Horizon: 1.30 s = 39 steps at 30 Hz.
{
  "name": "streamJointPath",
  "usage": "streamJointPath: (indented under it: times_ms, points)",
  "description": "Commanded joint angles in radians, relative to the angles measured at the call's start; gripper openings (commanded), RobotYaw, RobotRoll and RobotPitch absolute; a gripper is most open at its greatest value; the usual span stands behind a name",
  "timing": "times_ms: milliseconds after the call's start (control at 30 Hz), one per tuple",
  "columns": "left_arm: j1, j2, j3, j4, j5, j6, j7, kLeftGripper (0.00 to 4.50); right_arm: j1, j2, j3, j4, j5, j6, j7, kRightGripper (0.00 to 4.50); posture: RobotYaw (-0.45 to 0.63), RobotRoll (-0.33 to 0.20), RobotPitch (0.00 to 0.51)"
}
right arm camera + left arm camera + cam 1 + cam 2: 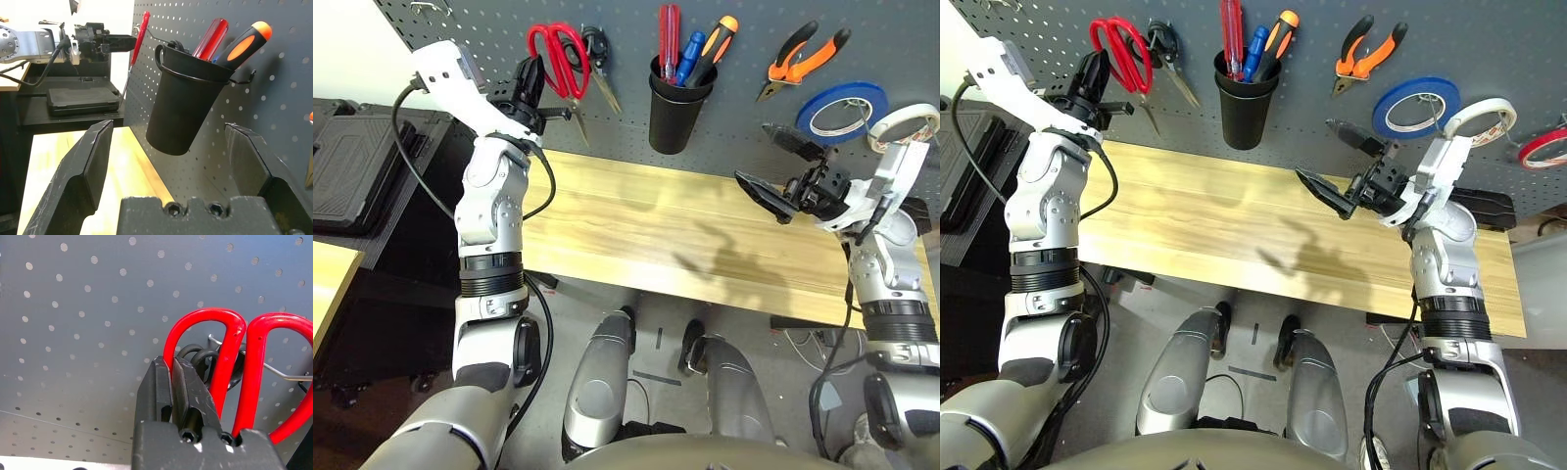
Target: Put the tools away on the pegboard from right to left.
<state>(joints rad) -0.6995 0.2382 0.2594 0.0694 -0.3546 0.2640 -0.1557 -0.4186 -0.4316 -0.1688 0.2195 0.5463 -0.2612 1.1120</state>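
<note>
Red scissors (pixel 239 382) clamped by one handle loop in L gripper (pixel 171 377), right by the pegboard (pixel 98 357) hook, blades hanging down. R gripper's wide open, further off. Prob just needs seating on the hook, then letting go.

The long pale wooden surface (pixel 636 230) lies bare below the dark grey perforated pegboard (pixel 470 39), open to pass over between the robot's forearms. The black tapered cup (pixel 672 122) juts from the pegboard, blocking a straight sideways path along it. Black-handled metal scissors (pixel 597 61) crowd just beside the red-handled scissors (pixel 552 59).
</note>
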Motion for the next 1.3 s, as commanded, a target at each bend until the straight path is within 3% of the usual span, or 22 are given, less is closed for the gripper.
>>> streamJointPath:
  times_ms: [33,300,567,733,1167,1200,1300]
  points:
    - [0.042,0.000,0.017,-0.074,-0.013,0.028,0.026,0.02,0.021,0.000,-0.002,-0.014,-0.006,-0.009,0.003,4.50,0.25,0.000,0.284]
    - [0.106,-0.002,0.015,-0.239,-0.020,0.115,0.077,0.02,0.006,0.010,0.007,0.009,-0.013,-0.014,0.013,4.50,0.27,0.000,0.285]
    - [0.109,-0.008,0.010,-0.251,-0.020,0.140,0.084,0.02,0.000,0.023,0.013,0.018,-0.019,-0.020,0.015,4.50,0.27,0.000,0.276]
    - [0.059,0.001,-0.014,-0.136,0.010,0.104,0.058,0.02,-0.003,0.027,0.012,0.022,-0.025,-0.025,0.011,4.50,0.27,0.000,0.267]
    - [-0.156,0.025,-0.071,0.383,0.110,-0.105,-0.066,0.02,0.021,0.051,0.021,-0.005,-0.080,-0.029,-0.079,4.50,0.22,0.000,0.254]
    - [-0.148,0.028,-0.074,0.389,0.112,-0.103,-0.075,0.63,0.024,0.054,0.019,-0.008,-0.087,-0.033,-0.093,4.50,0.22,0.000,0.254]
    - [-0.089,0.035,-0.086,0.359,0.114,-0.098,-0.111,1.58,0.037,0.065,0.015,-0.017,-0.105,-0.048,-0.136,4.50,0.21,0.000,0.252]
